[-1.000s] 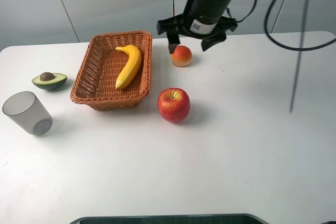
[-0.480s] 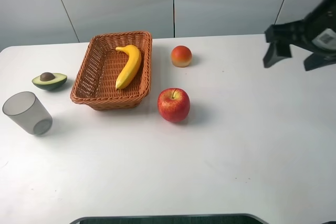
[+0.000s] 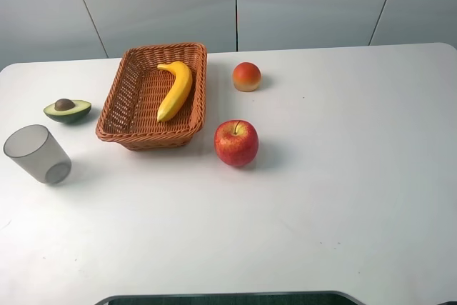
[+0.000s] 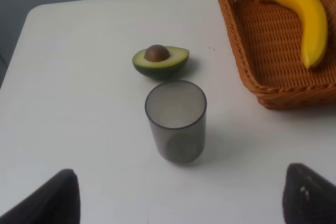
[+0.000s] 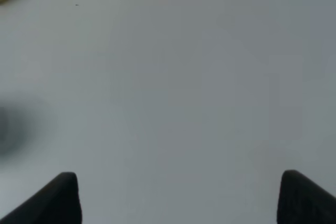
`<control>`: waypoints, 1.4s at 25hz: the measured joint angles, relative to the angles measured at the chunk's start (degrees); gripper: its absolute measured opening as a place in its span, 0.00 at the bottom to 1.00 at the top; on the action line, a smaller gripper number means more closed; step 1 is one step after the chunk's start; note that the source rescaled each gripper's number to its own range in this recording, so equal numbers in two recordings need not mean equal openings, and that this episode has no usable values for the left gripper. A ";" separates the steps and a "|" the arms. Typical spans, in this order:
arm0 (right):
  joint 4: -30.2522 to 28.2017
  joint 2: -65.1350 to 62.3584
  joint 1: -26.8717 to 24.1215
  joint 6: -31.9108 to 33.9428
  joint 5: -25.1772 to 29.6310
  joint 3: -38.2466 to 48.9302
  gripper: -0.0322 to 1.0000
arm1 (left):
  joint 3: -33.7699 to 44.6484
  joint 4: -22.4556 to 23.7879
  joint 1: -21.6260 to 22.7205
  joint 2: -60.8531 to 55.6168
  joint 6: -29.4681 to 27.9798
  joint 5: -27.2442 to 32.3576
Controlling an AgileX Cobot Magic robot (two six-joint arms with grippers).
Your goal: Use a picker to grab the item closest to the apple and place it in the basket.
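Observation:
A red apple (image 3: 236, 142) sits on the white table in front of the wicker basket's (image 3: 121, 91) right corner. A small orange-red fruit (image 3: 246, 76) lies behind the apple, beside the basket's far right corner. A yellow banana (image 3: 176, 89) lies inside the basket. Neither arm shows in the exterior high view. My left gripper (image 4: 178, 203) is open above the table near a grey cup (image 4: 176, 120), with nothing between its fingers. My right gripper (image 5: 178, 198) is open over bare, blurred table, also holding nothing.
A halved avocado (image 3: 67, 110) lies left of the basket, and the translucent grey cup (image 3: 36, 153) stands in front of it. In the left wrist view the avocado (image 4: 160, 61) is just beyond the cup, with the basket rim (image 4: 247, 61) and banana (image 4: 307, 22) alongside.
My right arm was over the orange-red fruit, swung away to the right and has left the exterior high view. The fruits have not moved.

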 joint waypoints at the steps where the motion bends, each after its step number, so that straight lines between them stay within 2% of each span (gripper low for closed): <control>1: -0.13 -2.47 0.00 -0.33 1.03 0.39 0.69 | 0.00 0.00 0.00 0.00 0.00 0.00; 6: -1.74 -15.87 0.00 -2.50 6.41 1.13 0.69 | 0.00 0.00 0.00 0.00 0.00 0.00; 15: -1.98 -32.52 0.00 -6.40 7.77 1.53 0.69 | 0.00 0.00 0.00 0.00 0.00 0.00; 21: -1.80 -36.86 0.00 -8.03 7.66 6.52 0.69 | 0.00 0.10 0.00 0.00 0.00 0.00; 35: -1.46 -37.11 0.00 -8.70 7.54 6.78 0.69 | 0.00 0.10 0.00 0.00 0.00 0.00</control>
